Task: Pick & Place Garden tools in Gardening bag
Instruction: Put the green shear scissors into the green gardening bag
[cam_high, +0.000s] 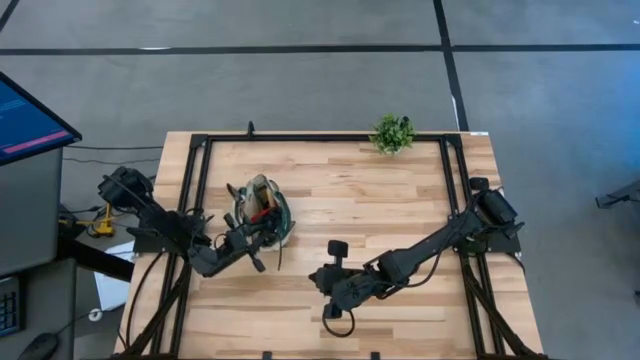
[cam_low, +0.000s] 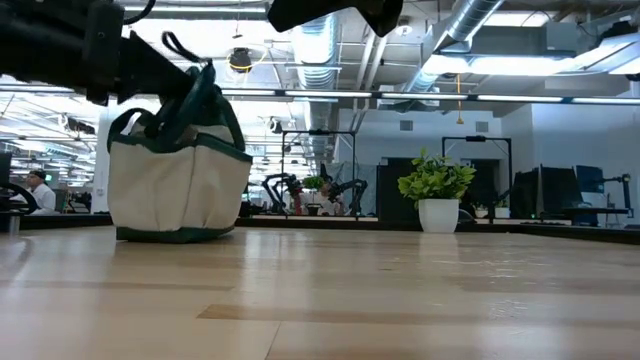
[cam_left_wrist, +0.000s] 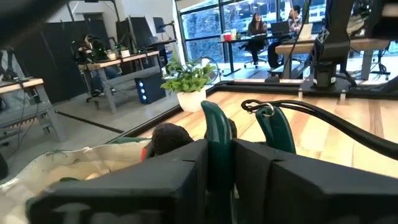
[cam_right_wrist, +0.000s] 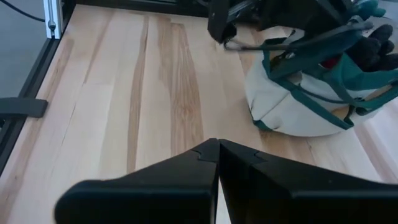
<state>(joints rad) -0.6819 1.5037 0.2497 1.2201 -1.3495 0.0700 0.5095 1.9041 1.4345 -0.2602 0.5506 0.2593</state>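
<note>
The left gripper (cam_high: 262, 232) is hovering over the gardening bag (cam_high: 262, 205) near the tabletop's left edge, jaws narrowly pinching green-handled pruning shears (cam_left_wrist: 214, 127), while the right gripper (cam_high: 325, 280) is waiting closed mid-table, no loose tools showing.

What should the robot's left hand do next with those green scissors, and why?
Probably open and let go. The left gripper holds the green-handled pruning shears right above the gardening bag, so they should drop in. The right gripper waits, shut.
</note>
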